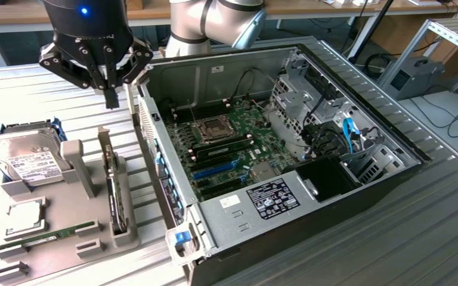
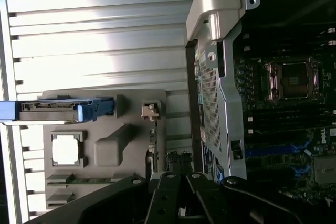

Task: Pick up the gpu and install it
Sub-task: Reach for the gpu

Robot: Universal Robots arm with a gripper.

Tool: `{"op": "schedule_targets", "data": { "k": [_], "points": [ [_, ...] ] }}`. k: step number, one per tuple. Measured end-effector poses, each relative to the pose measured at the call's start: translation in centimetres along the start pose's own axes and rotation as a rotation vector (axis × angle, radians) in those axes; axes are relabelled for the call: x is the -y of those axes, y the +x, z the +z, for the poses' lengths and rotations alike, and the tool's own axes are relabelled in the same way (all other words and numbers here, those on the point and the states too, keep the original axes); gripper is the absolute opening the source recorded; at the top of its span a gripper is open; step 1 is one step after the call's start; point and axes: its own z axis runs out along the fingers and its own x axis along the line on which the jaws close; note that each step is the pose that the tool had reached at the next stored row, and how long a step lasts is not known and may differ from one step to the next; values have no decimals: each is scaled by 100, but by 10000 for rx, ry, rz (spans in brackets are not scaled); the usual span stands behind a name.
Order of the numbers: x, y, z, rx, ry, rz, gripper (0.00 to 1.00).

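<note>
GPU (image 1: 115, 193) stands on its long edge in a slot of the grey holder tray (image 1: 62, 244), at the side of the tray that is nearest to the PC case (image 1: 237, 211); nothing touches it. In the wrist view the GPU (image 2: 153, 150) shows edge-on as a thin strip on the tray (image 2: 131, 108), along its side nearest the case. Gripper (image 1: 111, 98) hangs in the air above the slatted metal table (image 1: 46, 101), well apart from the card and higher than the tray, near the back corner of the case. Its jaws look pressed together to one narrow tip, w/ nothing btw. them. In the wrist view the gripper (image 2: 178, 169) shows its dark links, which come together over the gap btw. tray and case. Also on the tray: an HDD (image 1: 24, 159) w/ white label in a blue carrier, a CPU (image 1: 26, 217) lying flat in a square pocket, and a green RAM stick (image 1: 50, 235) in a low groove. The case lies on its side w/ the cover off, so the motherboard (image 1: 237, 143) is visible, incl. the CPU socket (image 1: 213, 128) and the blue card slots (image 1: 217, 170) on the side towards the tray. The slots carry no card.
</note>
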Motion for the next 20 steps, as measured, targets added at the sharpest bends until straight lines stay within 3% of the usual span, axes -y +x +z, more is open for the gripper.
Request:
{"op": "schedule_targets", "data": {
  "k": [11,20],
  "points": [
    [42,-3,1,0,0,1,11],
    [177,-13,17,0,8,0,11]
  ]
}}
